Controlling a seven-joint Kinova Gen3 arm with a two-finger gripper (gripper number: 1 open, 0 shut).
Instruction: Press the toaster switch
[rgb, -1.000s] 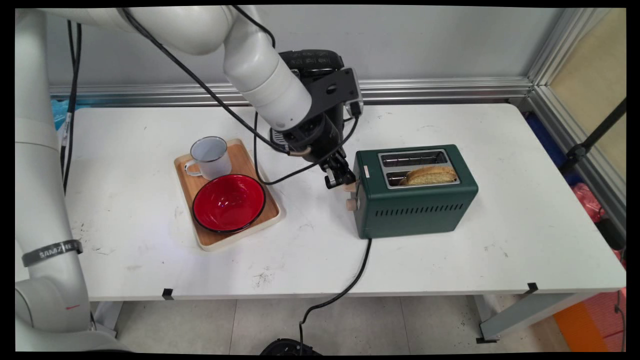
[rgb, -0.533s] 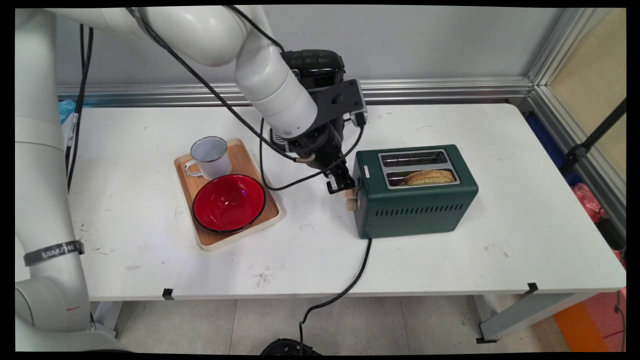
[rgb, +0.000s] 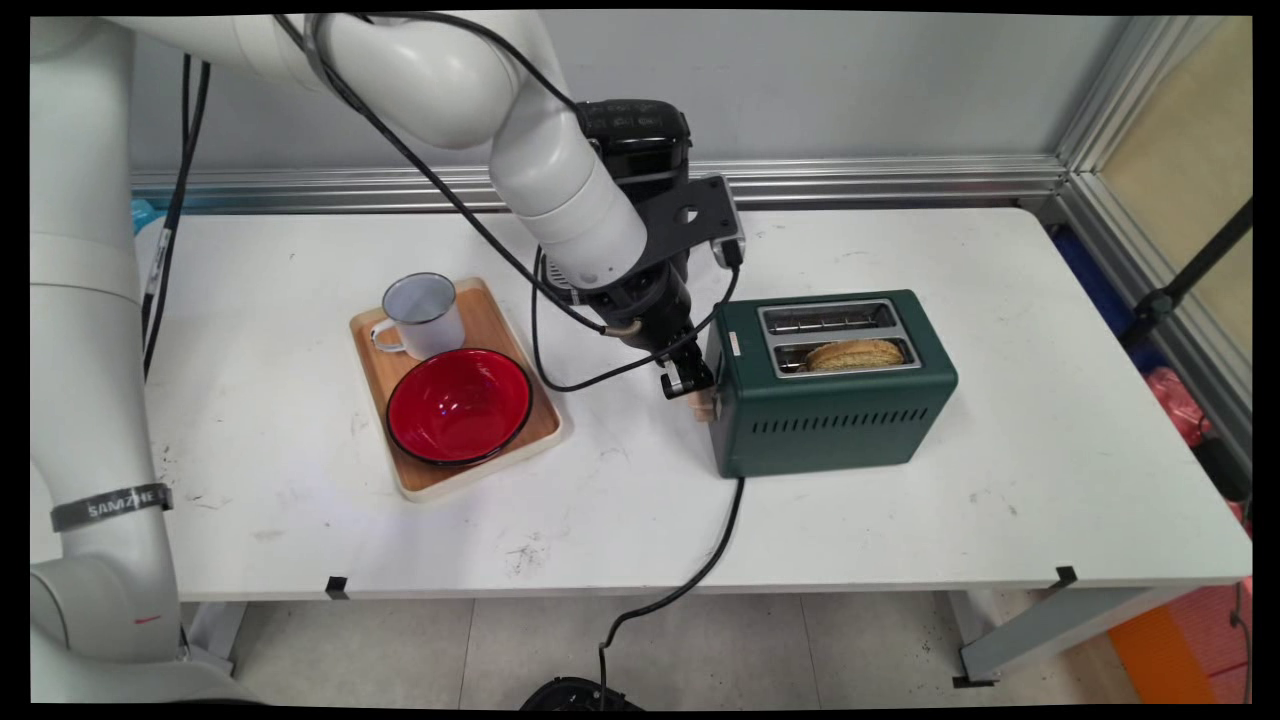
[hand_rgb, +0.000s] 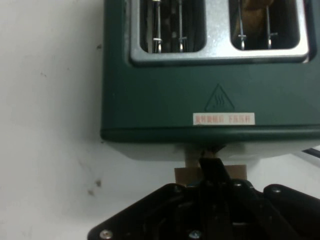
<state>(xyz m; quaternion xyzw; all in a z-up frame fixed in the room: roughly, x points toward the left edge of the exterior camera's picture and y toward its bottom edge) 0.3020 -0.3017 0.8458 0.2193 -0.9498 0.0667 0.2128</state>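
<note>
Lever (rgb: 706, 402) pushed lower than a second ago, bread (rgb: 855, 353) sunk deeper in its slot, closed gripper (rgb: 690, 386) pressing the lever at the toaster's (rgb: 835, 420) nine o'clock end, tray (rgb: 497, 316) further toward nine o'clock.

Claw (rgb: 690, 385) apparently touching the toaster (rgb: 835, 400) lever (rgb: 706, 403); bread (rgb: 855, 353) inside.

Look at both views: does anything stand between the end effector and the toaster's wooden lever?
Nothing visible does. The end effector sits directly on the wooden lever at the green toaster's end face; the tray with cup and bowl lies off to the side.
</note>
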